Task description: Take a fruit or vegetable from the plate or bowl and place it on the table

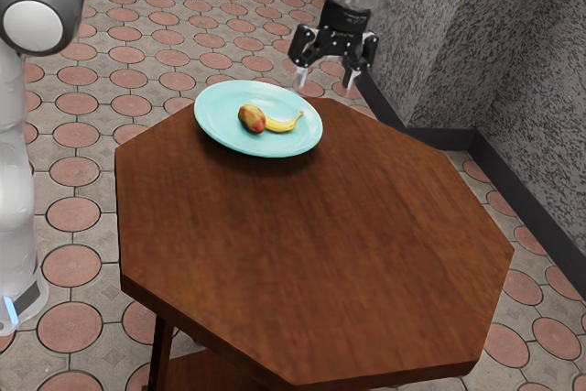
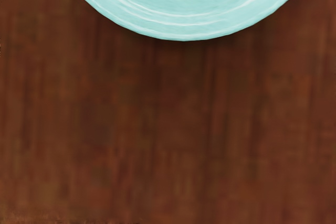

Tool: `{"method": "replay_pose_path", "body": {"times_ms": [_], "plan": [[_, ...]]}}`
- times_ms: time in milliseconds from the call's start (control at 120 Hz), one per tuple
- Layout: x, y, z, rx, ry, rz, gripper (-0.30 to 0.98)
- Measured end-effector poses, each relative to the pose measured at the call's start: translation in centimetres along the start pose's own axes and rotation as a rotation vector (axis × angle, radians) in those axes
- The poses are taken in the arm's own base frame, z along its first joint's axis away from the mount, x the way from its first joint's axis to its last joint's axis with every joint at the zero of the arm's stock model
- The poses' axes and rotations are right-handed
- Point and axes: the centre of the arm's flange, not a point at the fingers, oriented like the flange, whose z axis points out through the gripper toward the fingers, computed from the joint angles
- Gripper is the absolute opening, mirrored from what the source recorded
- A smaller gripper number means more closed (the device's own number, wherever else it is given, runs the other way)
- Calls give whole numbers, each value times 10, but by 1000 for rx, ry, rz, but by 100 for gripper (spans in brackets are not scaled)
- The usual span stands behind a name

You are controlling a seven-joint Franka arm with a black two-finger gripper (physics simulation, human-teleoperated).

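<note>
In the exterior view my gripper (image 1: 325,80) is open, its two fingers wide apart with nothing between them. It hangs above the table's far edge, to the exterior view's right of the turquoise plate (image 1: 220,116) and higher than it. On the plate lie a red and yellow mango (image 1: 252,118) and a yellow banana (image 1: 286,124), side by side and very close together. The wrist view has part of the plate (image 2: 184,27) and the brown wood of the table (image 2: 173,119).
The octagonal wooden table (image 1: 320,244) extends from the plate toward the exterior view's lower right. A grey textured wall (image 1: 522,52) rises behind it at the exterior view's right. Tiled floor (image 1: 73,171) surrounds the table.
</note>
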Motion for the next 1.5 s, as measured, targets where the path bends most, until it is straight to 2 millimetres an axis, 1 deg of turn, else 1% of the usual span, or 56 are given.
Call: {"method": "replay_pose_path", "body": {"times_ms": [167,200,250,283,317,400,433,467,483,525,550,575,617,667,750,858,917,1083,1142,1167,1233,1317,1350,1400,1450,1500], "plan": [[11,-3,-10,-28,-23,-188,69],[13,-6,-14,-35,-37,-219,69],[17,-17,-25,-42,-46,-265,69],[18,-20,-26,-37,-47,-287,69],[19,-20,-24,-23,-49,-299,69],[31,-17,-8,28,-45,-337,69],[38,-16,6,60,-40,-357,69],[50,-24,25,95,-33,-384,69],[58,-32,36,112,-30,-402,69],[90,-54,62,136,-36,-466,69],[110,-63,71,139,-43,-506,69],[126,-71,80,138,-49,-536,69],[138,-80,95,131,-56,-559,69],[144,-84,108,117,-61,-566,69],[150,-84,119,84,-66,-563,69],[169,-88,125,44,-74,-572,69],[175,-91,126,27,-77,-571,69],[179,-95,135,13,-83,-540,69],[185,-99,135,4,-86,-539,69],[191,-101,135,0,-88,-547,69],[215,-106,136,-5,-93,-581,69],[250,-106,145,9,-107,-619,69],[263,-101,148,15,-112,-625,69],[278,-86,151,21,-114,-619,69],[288,-71,157,30,-113,-604,69],[294,-60,165,43,-113,-586,69]]}}
